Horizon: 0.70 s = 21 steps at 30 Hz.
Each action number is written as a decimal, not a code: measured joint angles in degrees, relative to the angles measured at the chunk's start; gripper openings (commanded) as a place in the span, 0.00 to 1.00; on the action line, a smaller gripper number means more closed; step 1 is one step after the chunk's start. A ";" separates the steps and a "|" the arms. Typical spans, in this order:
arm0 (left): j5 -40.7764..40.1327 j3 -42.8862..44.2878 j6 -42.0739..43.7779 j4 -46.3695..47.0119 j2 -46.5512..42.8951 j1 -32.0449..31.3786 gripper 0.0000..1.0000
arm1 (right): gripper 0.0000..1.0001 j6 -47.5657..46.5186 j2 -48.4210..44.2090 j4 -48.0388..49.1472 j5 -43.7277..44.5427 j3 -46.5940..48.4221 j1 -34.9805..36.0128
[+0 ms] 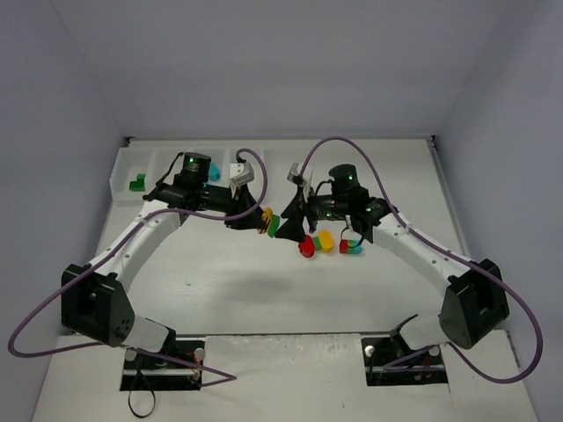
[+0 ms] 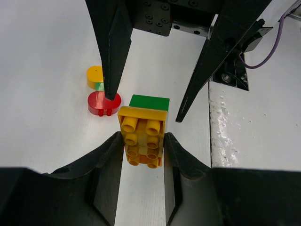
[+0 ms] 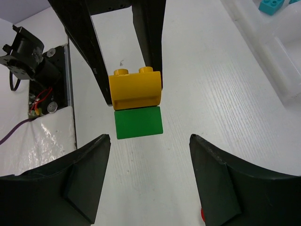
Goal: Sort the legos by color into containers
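The yellow brick (image 2: 141,136) and the green brick (image 2: 149,102) are pressed together as one short stack, held near the middle of the bench (image 2: 47,47), between the two arms and well apart from the divided tray (image 1: 117,180) at the far left. The stack's long axis runs from one wrist toward the other: the yellow studs face back at the left wrist and the plain green end points at the right one. It hangs clear of the bench. The left pincer (image 2: 142,141) is pinching the yellow brick by its two side faces. The right pincer (image 3: 149,141) is spread, with one finger on each side of the green brick and a gap on both. These pieces look light, rigid and glossy, so they are likely to slip on a corner hold. The green brick is best taken squarely on its flat opposite sides, then pulled or rocked off along the axis. A red round brick (image 2: 103,102) and a yellow round one (image 2: 94,75) lie just beside the stack.
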 measured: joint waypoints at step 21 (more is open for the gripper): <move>-0.74 0.98 0.81 -0.87 0.92 -1.16 0.11 | 0.36 -0.26 0.92 -0.17 -0.39 1.05 1.11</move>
